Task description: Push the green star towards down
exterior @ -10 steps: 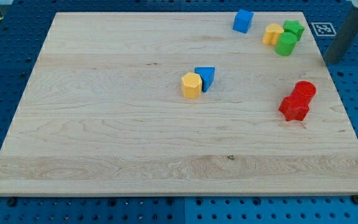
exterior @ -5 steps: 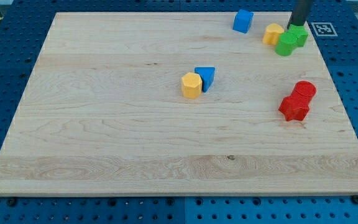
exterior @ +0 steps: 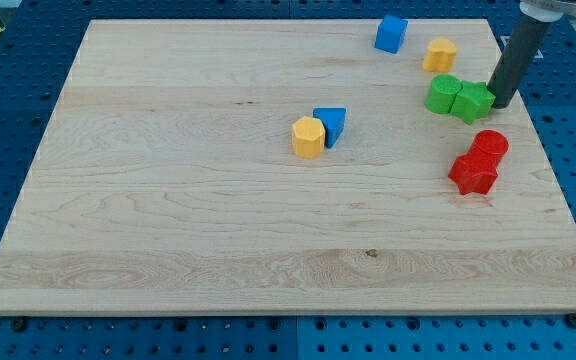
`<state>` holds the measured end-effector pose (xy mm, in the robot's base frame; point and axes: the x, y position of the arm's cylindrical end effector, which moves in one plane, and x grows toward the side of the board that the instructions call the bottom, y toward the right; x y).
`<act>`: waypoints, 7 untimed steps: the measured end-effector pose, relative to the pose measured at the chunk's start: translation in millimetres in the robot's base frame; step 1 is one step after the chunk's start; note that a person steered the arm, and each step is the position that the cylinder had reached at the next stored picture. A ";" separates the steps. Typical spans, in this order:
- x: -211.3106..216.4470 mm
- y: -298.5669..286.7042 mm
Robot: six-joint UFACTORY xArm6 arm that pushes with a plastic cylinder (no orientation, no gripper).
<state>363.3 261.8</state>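
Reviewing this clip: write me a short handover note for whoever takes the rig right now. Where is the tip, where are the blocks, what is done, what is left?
My tip sits at the view's right edge of the green star, touching or nearly so.
The green star lies beside a second green block, touching it, just above the two red blocks.
The yellow block and blue block sit near the view's top; a yellow and blue pair sits mid-board.
Done: the star is below the yellow block.
Left: any further push down; the red blocks lie in its path.
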 end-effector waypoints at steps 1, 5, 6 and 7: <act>-17.7 2.9; 0.7 -38.1; 41.9 -38.0; 46.9 -38.0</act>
